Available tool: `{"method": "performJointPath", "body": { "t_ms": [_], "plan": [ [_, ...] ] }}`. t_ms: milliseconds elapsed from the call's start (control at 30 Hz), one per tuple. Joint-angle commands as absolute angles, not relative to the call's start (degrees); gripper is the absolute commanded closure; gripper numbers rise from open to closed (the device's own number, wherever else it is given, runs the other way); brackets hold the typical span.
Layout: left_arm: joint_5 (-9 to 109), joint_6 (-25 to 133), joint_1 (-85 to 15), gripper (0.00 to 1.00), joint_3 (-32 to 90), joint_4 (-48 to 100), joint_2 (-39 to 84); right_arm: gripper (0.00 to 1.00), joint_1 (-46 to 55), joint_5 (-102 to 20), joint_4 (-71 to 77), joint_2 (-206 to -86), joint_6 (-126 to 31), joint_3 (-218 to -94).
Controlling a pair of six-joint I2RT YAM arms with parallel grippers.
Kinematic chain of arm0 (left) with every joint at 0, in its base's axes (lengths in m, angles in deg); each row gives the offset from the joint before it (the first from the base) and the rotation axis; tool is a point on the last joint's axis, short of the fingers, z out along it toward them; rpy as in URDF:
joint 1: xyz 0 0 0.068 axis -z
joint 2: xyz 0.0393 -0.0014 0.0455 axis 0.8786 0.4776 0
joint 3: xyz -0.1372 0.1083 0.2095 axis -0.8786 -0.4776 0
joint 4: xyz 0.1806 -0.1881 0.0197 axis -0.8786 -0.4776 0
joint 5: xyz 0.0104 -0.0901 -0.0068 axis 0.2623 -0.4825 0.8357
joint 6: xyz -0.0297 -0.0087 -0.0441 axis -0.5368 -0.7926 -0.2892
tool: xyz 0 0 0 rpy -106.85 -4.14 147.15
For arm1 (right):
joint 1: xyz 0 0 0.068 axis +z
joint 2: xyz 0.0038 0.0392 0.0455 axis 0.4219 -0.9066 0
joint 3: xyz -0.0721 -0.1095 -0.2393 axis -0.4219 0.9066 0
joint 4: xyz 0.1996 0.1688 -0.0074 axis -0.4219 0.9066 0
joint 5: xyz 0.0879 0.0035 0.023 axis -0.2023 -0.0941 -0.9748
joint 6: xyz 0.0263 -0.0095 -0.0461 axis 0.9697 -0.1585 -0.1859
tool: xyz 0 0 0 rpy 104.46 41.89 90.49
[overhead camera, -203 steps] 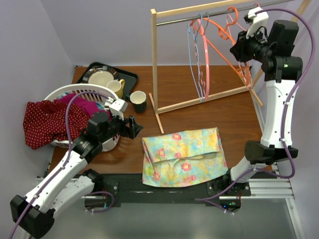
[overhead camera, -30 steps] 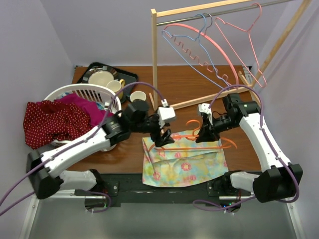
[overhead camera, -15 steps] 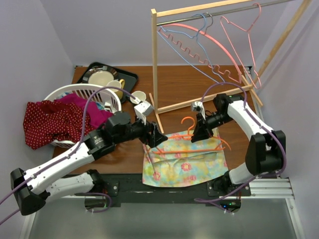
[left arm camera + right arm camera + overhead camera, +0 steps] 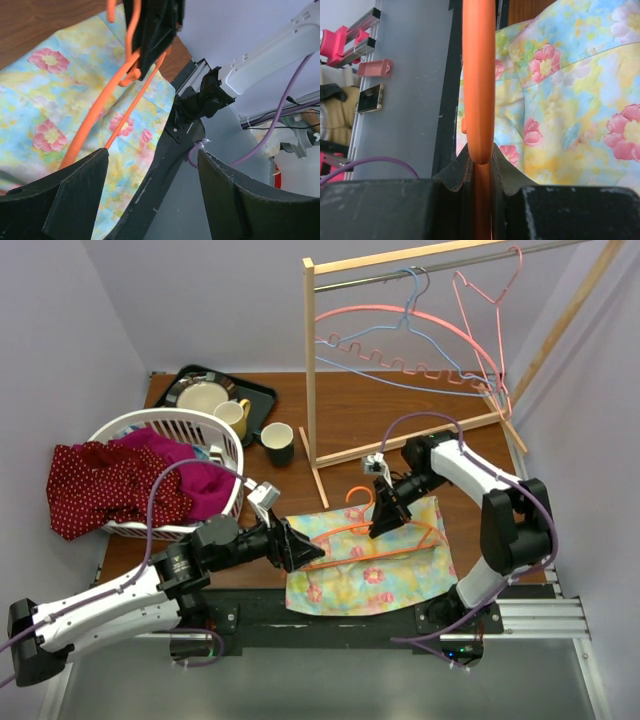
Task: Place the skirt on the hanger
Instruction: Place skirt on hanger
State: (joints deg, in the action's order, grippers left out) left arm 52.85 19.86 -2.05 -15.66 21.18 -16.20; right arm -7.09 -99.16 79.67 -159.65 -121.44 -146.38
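1. Brown wooden table [image 4: 400,410] fills the overhead view, with pale walls around it. A wooden rack [image 4: 310,360] stands at the back, and a pink hanger [image 4: 400,312] hangs from its rail beside other wire hangers.
2. On the left of that view, a white laundry basket [image 4: 130,425] holds a red dotted cloth [image 4: 100,485] that spills over its rim. Behind it sits a black tray [image 4: 260,395], with a dark mug [image 4: 277,443] near the rack's post.
3. The floral skirt [image 4: 380,575] lies folded flat at the near edge, between the two arm bases. The orange hanger [image 4: 345,533] is over its upper half, with the hook pointing toward the rack.
4. The right gripper [image 4: 385,515] is clamped on the orange hanger close to the hook's neck. The left gripper [image 4: 295,548] sits just off the skirt's left edge, near the hanger's left tip.
5. From the left wrist, the two dark fingers [image 4: 75,195] stand wide apart with nothing between them. The hanger's arm slopes down to the left one, and I cannot tell whether they touch. The skirt spreads out beyond.
6. From the right wrist, the orange bar runs straight up the middle, pinched between the fingers [image 4: 455,172]. The skirt lies to its right.
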Motion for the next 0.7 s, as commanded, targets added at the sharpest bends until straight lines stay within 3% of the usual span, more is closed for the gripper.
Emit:
{"method": "performJointPath", "body": {
  "t_ms": [0,533,667],
  "plan": [
    [61.21,15.65,2.51,0.24,-14.84,18.85,-17.36,1.0,-5.1,-101.5,92.55,-164.3,-120.58,-148.81],
    [71.33,13.11,6.03,0.22,-15.45,26.84,-2.77,1.0,-3.51,-102.82,83.42,-166.69,-108.73,-146.97],
    [75.89,10.65,8.4,0.22,-15.01,24.82,-1.36,1.0,-2.72,-97.82,58.89,-160.11,-84.72,-141.79]
  ]
}}
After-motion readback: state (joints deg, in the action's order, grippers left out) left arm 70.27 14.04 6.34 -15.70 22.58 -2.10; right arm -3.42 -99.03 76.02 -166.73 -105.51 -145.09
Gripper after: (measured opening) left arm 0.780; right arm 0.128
